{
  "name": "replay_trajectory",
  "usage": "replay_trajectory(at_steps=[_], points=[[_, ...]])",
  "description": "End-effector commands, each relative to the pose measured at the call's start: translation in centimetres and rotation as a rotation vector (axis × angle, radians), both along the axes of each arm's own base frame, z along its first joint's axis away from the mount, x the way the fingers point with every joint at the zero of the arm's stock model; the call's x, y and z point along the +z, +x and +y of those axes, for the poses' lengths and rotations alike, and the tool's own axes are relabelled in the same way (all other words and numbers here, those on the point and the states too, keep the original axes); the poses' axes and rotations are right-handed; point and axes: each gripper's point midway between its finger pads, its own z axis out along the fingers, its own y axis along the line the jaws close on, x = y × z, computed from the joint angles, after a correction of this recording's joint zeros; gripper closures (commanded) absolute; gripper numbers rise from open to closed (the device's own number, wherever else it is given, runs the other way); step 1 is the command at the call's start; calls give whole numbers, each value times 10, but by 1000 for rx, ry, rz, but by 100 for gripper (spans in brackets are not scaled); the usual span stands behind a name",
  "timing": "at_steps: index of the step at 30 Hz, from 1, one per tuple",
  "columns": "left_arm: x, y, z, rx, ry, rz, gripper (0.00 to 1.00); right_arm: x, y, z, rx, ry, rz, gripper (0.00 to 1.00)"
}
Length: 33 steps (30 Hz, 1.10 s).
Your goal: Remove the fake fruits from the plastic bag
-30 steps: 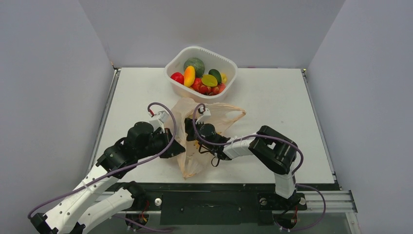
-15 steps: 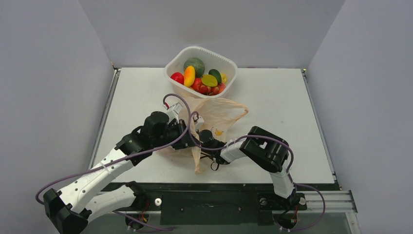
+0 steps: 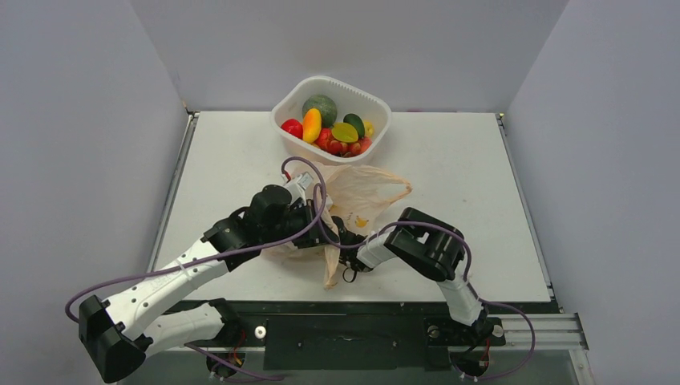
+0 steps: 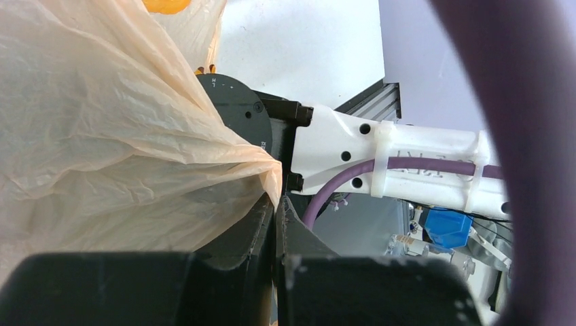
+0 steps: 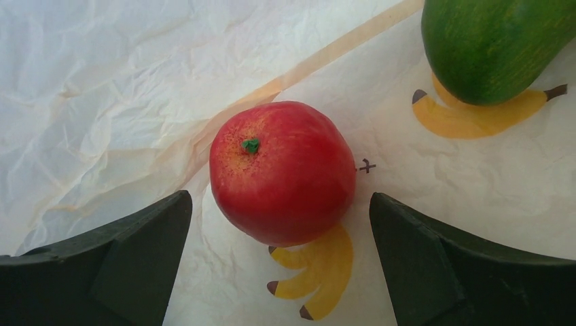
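The peach-orange plastic bag (image 3: 362,195) lies mid-table, its mouth towards the arms. My left gripper (image 3: 315,215) is shut on the bag's edge (image 4: 268,173) and holds it up. My right gripper (image 5: 280,207) is open and reaches inside the bag. A glossy red apple (image 5: 282,173) lies on the bag's floor just ahead, between the two fingertips but apart from both. A green fruit (image 5: 489,47) lies further in at the upper right. In the top view the bag film and the left arm hide the right gripper's fingers.
A white tub (image 3: 377,108) stands at the back centre of the table. It holds a dark-green melon (image 3: 320,106), an orange-yellow oval (image 3: 312,125), a yellow-green piece (image 3: 345,132) and red pieces (image 3: 292,127). My right forearm (image 4: 380,163) passes close beside the left gripper.
My left gripper has moved right and away from the base, drawing the bag's edge with it. The bag has shifted right. My right arm has folded in, reaching deeper into the bag.
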Motion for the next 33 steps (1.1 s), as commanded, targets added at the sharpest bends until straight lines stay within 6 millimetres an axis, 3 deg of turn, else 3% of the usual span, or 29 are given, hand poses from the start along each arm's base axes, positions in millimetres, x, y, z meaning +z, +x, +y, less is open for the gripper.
replay_trajectory(at_steps=[1,3,8,13,16,22,27,28,33], points=[[46,2,-17,-20,-120,-79,100,6,10,12,-61,1,-41,0],[46,1,-16,-20,-113,-79,100,1,16,11,-99,-16,-36,1],[41,-4,-1,2,-71,-92,100,-2,21,7,-125,-35,-19,15],[29,-9,23,45,9,-110,100,4,34,-6,-157,-29,1,46],[18,-11,47,78,110,-121,100,13,37,-17,-166,-29,-4,56],[-1,-24,84,67,257,-155,100,30,37,-42,-175,-82,-45,87],[-9,-28,114,90,352,-211,100,47,35,-67,-210,-157,-103,99],[-14,-30,120,84,381,-212,100,43,33,-72,-211,-196,-105,100],[-23,-36,140,81,442,-243,100,62,26,-95,-231,-238,-148,100]])
